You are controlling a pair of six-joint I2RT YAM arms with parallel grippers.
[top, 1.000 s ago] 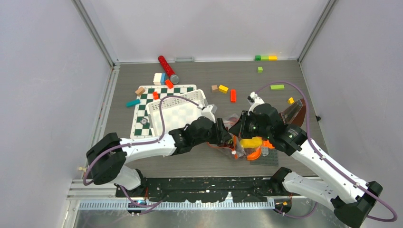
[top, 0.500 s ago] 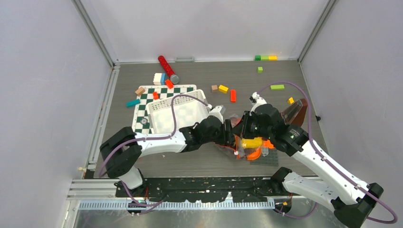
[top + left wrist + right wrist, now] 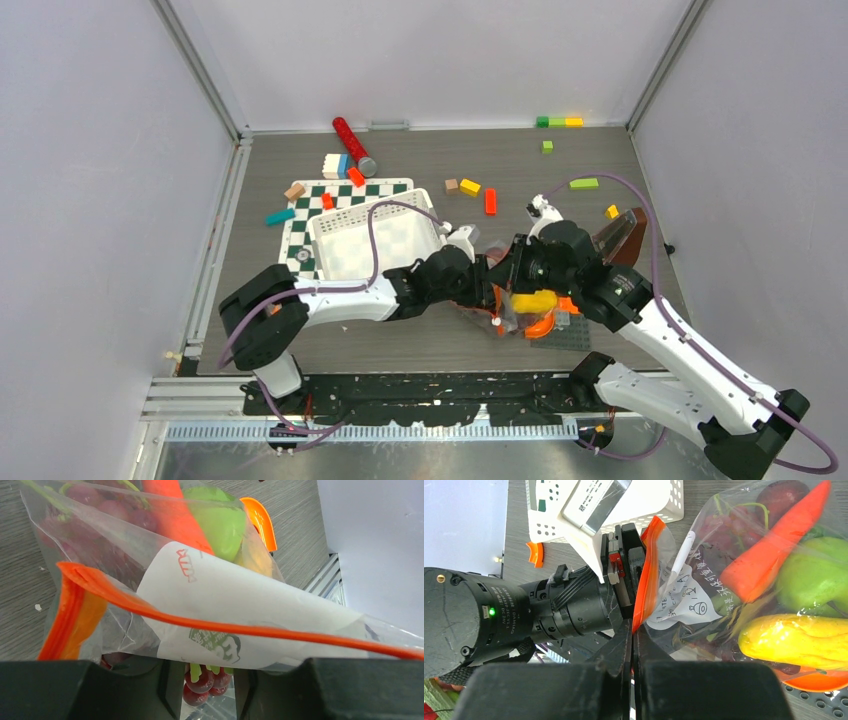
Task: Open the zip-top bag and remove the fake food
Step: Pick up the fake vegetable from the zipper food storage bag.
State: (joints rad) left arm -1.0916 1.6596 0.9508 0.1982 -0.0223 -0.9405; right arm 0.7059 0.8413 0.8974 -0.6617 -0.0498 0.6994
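The zip-top bag (image 3: 503, 300) lies between both arms at mid-table, holding the fake food. The right wrist view shows a carrot (image 3: 774, 545), green apple (image 3: 814, 580), yellow piece (image 3: 794, 640) and grapes (image 3: 724, 525) inside it. My right gripper (image 3: 632, 645) is shut on the end of the orange zip strip (image 3: 646, 570). My left gripper (image 3: 207, 680) faces it, jaws part-open just under the zip strip (image 3: 225, 628), with grapes (image 3: 202, 685) showing in the gap. In the top view the grippers, left (image 3: 488, 283) and right (image 3: 513, 272), almost touch.
A white basket (image 3: 340, 225) sits on a chessboard (image 3: 300, 250) left of the bag. Orange curved pieces (image 3: 540, 325) and a grey baseplate (image 3: 572, 335) lie under the bag. Loose blocks (image 3: 470, 187) and a red cylinder (image 3: 352, 145) lie farther back.
My left arm has reached rightward until its gripper meets the bag's mouth. The right gripper and the bag have shifted slightly to the right.
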